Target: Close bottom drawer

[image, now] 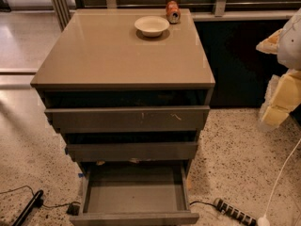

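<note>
The bottom drawer (pixel 134 217) of the grey-brown cabinet (pixel 113 55) stands pulled far out, showing its shallow grey tray (pixel 136 192). Its plain front is at the lower edge of the view. The middle drawer (pixel 131 151) and the top drawer (pixel 127 119), which has white scratches, stick out slightly. My gripper (pixel 281 97), pale yellow and white, is at the right edge of the view, well to the right of the cabinet at about the height of the top drawer, touching nothing.
A white bowl (pixel 151 25) and an orange can (pixel 172 12) stand on the cabinet top. A power strip (pixel 233 211) with a white cable (pixel 282 173) lies on the speckled floor at the right. A black cable and plug (pixel 28 207) lie at the left.
</note>
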